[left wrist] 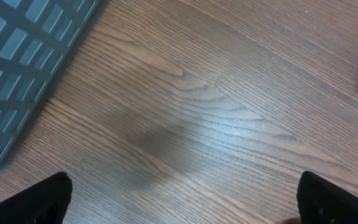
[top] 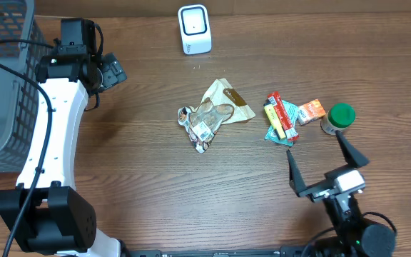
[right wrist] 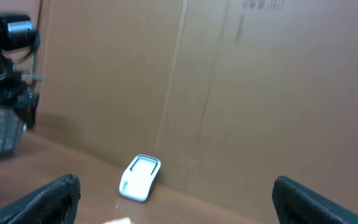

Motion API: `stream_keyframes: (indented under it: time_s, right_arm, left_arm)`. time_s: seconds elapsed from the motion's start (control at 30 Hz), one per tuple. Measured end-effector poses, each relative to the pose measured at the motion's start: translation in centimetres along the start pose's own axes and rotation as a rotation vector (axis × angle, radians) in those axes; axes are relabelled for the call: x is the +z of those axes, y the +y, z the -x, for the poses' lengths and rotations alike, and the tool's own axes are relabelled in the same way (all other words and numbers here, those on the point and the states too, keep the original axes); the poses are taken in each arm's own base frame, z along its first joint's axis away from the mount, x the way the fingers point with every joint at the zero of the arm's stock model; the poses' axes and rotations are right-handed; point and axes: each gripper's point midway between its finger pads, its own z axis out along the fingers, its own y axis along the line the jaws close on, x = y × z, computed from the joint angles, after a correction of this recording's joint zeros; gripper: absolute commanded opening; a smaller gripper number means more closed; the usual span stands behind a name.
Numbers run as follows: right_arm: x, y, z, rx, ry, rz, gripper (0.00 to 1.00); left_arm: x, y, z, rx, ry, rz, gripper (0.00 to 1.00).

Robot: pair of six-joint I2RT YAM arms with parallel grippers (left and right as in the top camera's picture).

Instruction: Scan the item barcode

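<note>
We find the left hand (top: 113,71) open and empty over bare bench (top: 141,178), beside the grey basket (top: 2,78). The right hand (top: 323,160) is likewise spread wide and empty at the near edge, close to the green-capped jar (top: 341,116). The items lie mid-bench, untouched: crumpled snack wrappers (top: 212,114) at centre and small packets (top: 282,118) to their right, with the white barcode scanner (top: 194,28) at the far edge, well apart from them.

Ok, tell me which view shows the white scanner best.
Overhead: the white scanner sits whole and sharp near the top of the frame, its dark-rimmed window visible. The right wrist view catches it small and blurred, low in the frame. The left wrist view misses it.
</note>
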Motion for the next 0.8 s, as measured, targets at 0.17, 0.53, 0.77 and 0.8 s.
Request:
stream_keyframes:
  time_s: [0.17, 0.53, 0.77, 0.8]
  right_arm:
    - [-0.1, 1.0, -4.8, 0.02, 0.086, 0.027, 1.0]
    - [-1.0, 2.0, -10.0, 0.064, 0.274, 0.061, 1.0]
    - [-1.1, 2.1, -10.4, 0.069, 0.293, 0.064, 1.0]
    - [-1.1, 2.1, -10.4, 0.069, 0.293, 0.063, 1.0]
  left_arm:
    - [0.0, 0.0, 0.0, 0.0, 0.0, 0.0, 1.0]
    - [0.0, 0.0, 0.0, 0.0, 0.0, 0.0, 1.0]
    - [0.0, 0.0, 0.0, 0.0, 0.0, 0.0, 1.0]
    - [0.0, 0.0, 0.0, 0.0, 0.0, 0.0, 1.0]
